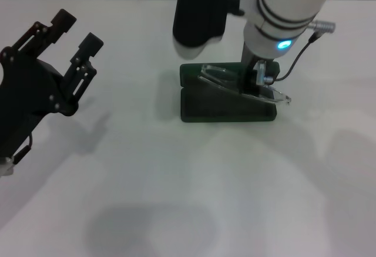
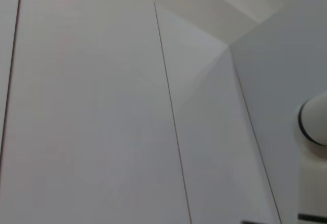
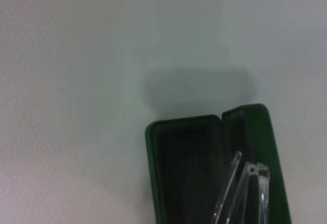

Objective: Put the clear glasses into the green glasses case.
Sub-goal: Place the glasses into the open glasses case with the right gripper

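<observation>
The right gripper (image 1: 262, 80) grips the clear glasses (image 1: 244, 85), holding them tilted directly below itself over the open green glasses case (image 1: 226, 109). The left gripper (image 1: 76, 34), fingers spread, hangs well apart.

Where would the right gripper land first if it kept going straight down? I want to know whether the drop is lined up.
Probably the open green glasses case: the right gripper hangs above it, holding the clear glasses tilted across it. Depth is unclear.
</observation>
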Motion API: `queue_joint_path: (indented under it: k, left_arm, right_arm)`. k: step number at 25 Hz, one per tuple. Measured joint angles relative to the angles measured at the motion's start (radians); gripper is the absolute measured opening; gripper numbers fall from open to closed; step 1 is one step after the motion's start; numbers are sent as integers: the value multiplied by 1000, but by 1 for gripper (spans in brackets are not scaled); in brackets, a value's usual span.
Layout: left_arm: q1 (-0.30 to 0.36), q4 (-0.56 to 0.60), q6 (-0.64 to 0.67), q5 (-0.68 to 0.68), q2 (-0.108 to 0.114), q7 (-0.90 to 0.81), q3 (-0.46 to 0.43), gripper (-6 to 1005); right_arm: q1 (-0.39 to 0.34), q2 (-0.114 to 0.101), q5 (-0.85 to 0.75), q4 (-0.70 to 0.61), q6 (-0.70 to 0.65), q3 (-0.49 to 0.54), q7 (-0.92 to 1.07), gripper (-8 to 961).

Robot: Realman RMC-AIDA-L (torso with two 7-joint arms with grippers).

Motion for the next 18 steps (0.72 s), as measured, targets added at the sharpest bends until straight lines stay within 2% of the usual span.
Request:
queue_joint_path:
  k: [8, 18]
  left_arm:
    - [-5, -8, -7, 0, -3, 0, 3, 461]
    - [-5, -9, -14, -4, -4, 2, 3, 461]
  right_arm:
    - [-4, 0, -69, -9, 100, -198, 105, 62]
    - [-12, 0, -64, -15, 150, -277, 127, 65]
